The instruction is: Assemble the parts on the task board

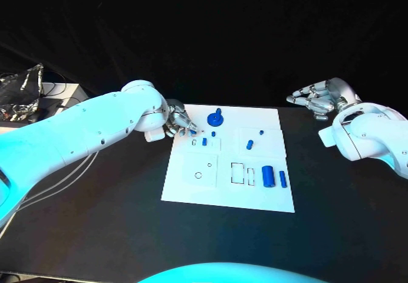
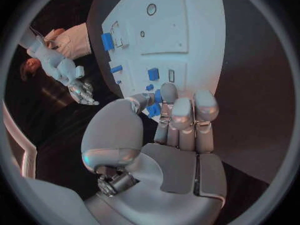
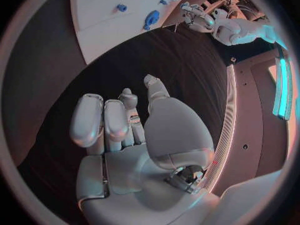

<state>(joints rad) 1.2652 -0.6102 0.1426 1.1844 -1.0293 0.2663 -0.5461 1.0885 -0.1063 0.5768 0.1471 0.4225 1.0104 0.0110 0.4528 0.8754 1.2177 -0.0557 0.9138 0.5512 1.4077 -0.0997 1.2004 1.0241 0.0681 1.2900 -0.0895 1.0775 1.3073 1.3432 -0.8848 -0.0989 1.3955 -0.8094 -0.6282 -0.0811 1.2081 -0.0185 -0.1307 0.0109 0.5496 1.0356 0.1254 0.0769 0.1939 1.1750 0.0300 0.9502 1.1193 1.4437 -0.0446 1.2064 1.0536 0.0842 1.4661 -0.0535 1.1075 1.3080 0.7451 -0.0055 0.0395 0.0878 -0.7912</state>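
Observation:
The white task board lies in the middle of the black table. A round blue knob part stands at its far edge, and it shows between thumb and fingers as the knob in the left wrist view. Small blue parts sit mid-board; a blue cylinder and a thinner blue bar lie near the right edge. My left hand hovers over the board's far left corner, fingers closed on a small blue part. My right hand hangs beyond the board's far right corner, empty.
Bare black table lies left, right and in front of the board. Silvery clutter and cables sit at the far left. An empty round socket and rectangular slots mark the board's near half.

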